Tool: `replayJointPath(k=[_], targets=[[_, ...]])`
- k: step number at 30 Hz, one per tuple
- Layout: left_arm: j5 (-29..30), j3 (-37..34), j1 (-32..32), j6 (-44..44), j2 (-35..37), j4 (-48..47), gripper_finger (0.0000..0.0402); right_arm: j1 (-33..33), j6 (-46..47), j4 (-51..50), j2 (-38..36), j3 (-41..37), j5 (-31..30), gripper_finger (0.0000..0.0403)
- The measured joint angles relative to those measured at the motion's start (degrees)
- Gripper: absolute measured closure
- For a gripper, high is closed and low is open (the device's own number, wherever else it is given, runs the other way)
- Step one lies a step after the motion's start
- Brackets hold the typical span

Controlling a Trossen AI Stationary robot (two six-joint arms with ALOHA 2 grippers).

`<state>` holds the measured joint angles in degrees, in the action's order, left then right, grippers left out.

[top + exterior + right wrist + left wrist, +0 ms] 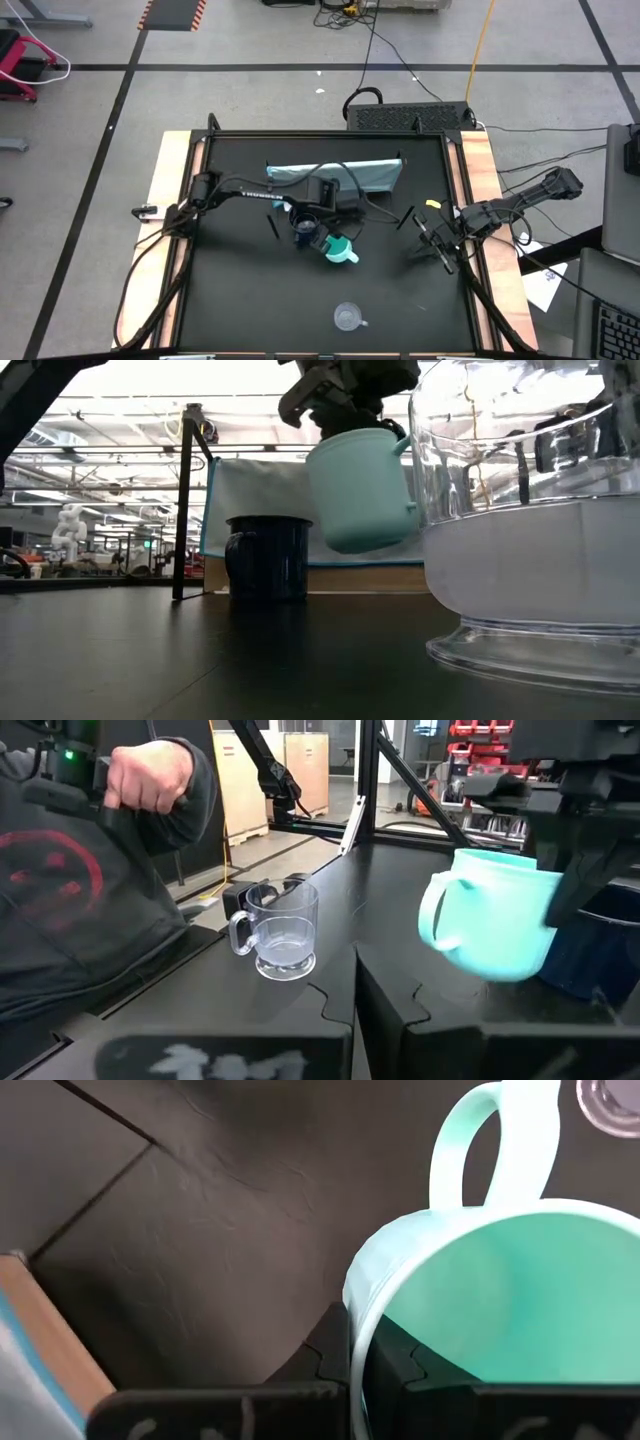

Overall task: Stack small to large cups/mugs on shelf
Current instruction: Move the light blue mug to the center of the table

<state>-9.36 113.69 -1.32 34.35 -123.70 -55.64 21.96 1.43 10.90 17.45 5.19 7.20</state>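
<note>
The turquoise mug (360, 490) hangs above the table, tilted, held by my left gripper (358, 1380) near the table's middle. It also shows in the high view (342, 250). The dark navy mug (268, 557) stands upright on its base just beside it, toward the far left. The clear mug (347, 318) stands upright near the front edge. The light blue-grey shelf (335, 173) stands on its long edge behind the mugs. My right gripper (355, 1010) is shut and empty at the table's right side. My left gripper holds the turquoise mug by its rim (352, 1315), about a quarter of the way round from the handle (480, 1140). One finger is inside the mug and one outside. The fingers come from above, pointing down. The mug hangs below them, tilted and clear of the table.
A person's hand and sleeve (150, 780) show beyond the table's edge in the right wrist view. Black frame posts (185, 500) stand at the far corners. Bare black table lies between the clear mug and the other two mugs.
</note>
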Motion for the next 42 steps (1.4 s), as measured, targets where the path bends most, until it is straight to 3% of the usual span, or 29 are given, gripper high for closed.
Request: replayJointPath(k=[12,42], targets=[[4.9,0.0,-2.8,1.3,-1.3,-1.2,0.0396,0.0,0.8,1.3,0.0,-1.7,0.0,0.0403],[3.4,0.0,-3.3,1.1,-3.8,0.1,0.0388,0.0,0.8,2.6,0.0,-1.8,0.0,0.0403]])
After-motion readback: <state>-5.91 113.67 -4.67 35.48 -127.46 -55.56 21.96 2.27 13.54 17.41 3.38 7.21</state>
